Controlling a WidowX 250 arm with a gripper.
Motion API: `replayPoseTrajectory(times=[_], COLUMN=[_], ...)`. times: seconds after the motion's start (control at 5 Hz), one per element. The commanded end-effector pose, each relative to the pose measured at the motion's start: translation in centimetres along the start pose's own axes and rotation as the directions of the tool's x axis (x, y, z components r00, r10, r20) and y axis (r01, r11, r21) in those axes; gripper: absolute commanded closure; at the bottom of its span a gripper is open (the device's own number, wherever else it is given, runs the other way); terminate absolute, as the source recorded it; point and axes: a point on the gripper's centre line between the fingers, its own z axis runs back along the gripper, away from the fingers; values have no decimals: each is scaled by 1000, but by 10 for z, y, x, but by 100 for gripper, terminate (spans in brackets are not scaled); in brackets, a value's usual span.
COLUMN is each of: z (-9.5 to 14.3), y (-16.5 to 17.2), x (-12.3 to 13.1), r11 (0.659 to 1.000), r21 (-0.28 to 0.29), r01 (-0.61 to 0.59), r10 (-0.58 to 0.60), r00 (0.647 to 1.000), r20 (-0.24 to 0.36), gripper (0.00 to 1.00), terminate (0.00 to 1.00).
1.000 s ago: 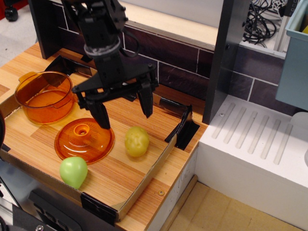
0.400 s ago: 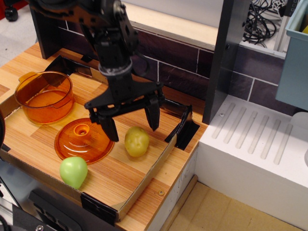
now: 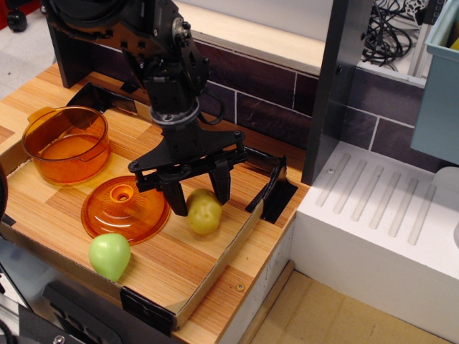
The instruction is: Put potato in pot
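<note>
The yellow lumpy potato [image 3: 205,213] lies on the wooden tray floor, right of the orange lid. My black gripper [image 3: 199,196] hangs low over the potato, one finger at its left side and one at its upper right; the fingers have closed on it from both sides. The translucent orange pot [image 3: 66,143] stands upright at the tray's left, apart from the gripper, and looks empty.
A flat domed orange lid [image 3: 123,208] with a knob lies left of the potato. A light-green pear-shaped toy [image 3: 110,255] sits at the tray's front. The tray has a low cardboard rim [image 3: 215,269]. A dark brick wall [image 3: 272,107] and a white ribbed block [image 3: 387,215] stand to the right.
My gripper has moved right and down from above the lid to just over the potato, and its fingers have drawn closer together around it. The potato has not moved.
</note>
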Motion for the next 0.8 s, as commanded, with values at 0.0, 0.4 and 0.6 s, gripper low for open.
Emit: replayPoseTrajectory(times=[0.0, 0.4, 0.6], z=[31, 97, 123], y=[-12, -16, 2], x=[10, 22, 38], r11=[998, 988, 988], r21=[-46, -103, -101], r01=[-33, -112, -117], r10=[33, 115, 121], r00=[999, 993, 992], r20=[16, 25, 37], gripper=[100, 100, 100], terminate=[0, 0, 0])
